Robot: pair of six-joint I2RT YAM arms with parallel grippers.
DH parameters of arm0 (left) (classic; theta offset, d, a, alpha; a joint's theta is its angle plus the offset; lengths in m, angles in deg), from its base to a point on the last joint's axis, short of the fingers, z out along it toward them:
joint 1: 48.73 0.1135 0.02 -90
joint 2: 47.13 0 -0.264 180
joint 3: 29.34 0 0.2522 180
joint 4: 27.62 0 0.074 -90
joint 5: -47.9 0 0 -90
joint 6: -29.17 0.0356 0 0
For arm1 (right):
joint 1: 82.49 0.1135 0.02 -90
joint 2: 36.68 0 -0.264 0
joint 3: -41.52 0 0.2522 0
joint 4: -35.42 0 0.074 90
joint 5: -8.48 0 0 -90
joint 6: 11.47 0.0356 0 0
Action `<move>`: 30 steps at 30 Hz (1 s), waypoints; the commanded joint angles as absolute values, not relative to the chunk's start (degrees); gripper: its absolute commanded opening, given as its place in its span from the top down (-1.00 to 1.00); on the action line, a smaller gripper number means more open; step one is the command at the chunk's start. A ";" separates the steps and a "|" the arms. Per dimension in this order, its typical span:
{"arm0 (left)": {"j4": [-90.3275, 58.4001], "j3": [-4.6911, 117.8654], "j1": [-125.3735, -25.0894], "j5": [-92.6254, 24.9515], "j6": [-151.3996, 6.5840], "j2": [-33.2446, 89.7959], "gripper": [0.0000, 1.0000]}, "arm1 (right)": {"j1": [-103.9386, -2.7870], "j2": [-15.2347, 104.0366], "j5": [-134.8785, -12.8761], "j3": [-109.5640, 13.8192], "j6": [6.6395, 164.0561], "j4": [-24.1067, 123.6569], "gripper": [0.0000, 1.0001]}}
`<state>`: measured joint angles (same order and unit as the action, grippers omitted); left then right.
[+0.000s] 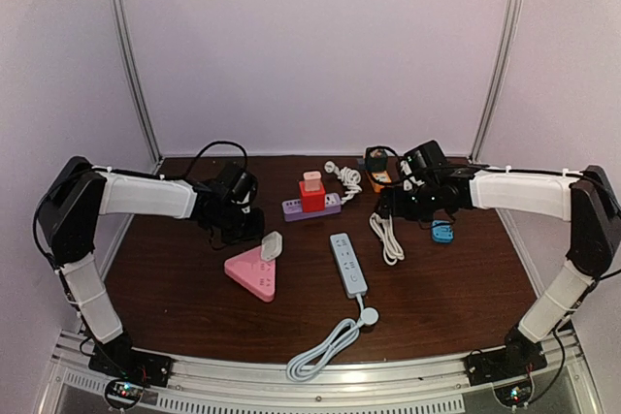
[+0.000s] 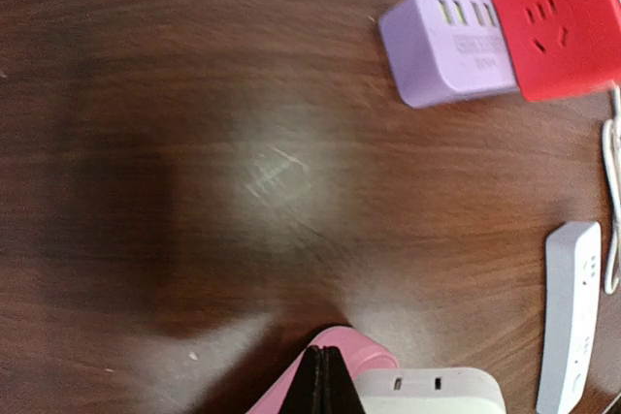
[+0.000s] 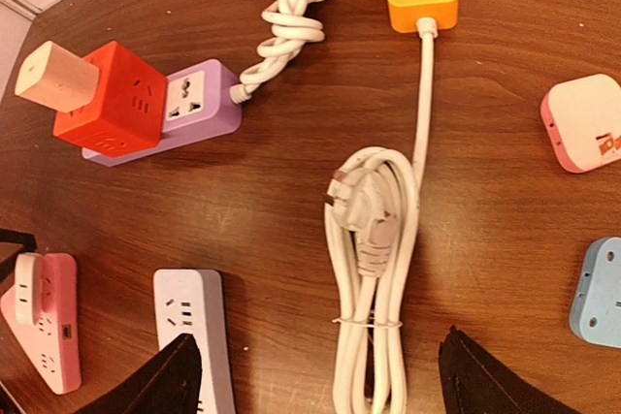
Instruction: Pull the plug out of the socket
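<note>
Dark wooden table, pale walls all round, and here we go from the overhead view. The pink socket lies left of centre with the white plug sitting on its upper corner. The left gripper hangs just above and left of that plug. We judge it near but not on it. The right gripper is off in the upper right, over a white cable and well apart from the socket.

Over to the left wrist. The left gripper shows at the bottom edge with its fingers pressed together, pinching nothing. The white plug is just to their right, on the pink socket. A purple strip and a red cube fill the upper right.

Now the right wrist. The right gripper is spread wide with nothing between its fingers but the cable bundle far below. At lower left we spot the pink socket with the white plug seated in it.

Our read is that nothing is done yet. Opening up, taking hold of the plug and pulling it off are all ahead of us.
</note>
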<state>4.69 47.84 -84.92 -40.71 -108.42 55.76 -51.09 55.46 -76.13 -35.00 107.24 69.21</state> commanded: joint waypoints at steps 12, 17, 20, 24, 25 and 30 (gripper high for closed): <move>7.35 48.72 -89.57 -44.79 -106.22 48.84 1.00 | -39.88 59.91 -58.47 -33.95 125.39 47.62 -0.71; 8.19 42.10 -85.95 -46.48 -105.12 41.56 0.94 | -35.80 65.28 -56.69 -35.83 133.05 42.34 -0.70; 7.90 38.36 -83.29 -45.59 -104.30 39.28 0.94 | -33.86 68.94 -56.58 -38.03 135.09 41.43 -0.64; 7.62 35.48 -82.11 -44.87 -103.62 37.34 0.95 | -31.73 73.50 -55.44 -41.97 136.97 39.72 -0.57; 7.74 35.26 -81.94 -44.73 -103.43 37.06 0.95 | -31.28 74.48 -55.43 -42.74 137.41 39.57 -0.56; 7.87 35.12 -81.69 -43.99 -102.75 36.55 0.95 | -30.12 78.44 -54.27 -44.54 140.48 37.78 -0.39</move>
<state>8.69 35.25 -82.03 -44.67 -104.38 38.23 -30.98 76.16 -55.78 -42.80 136.86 40.67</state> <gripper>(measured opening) 0.027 0.740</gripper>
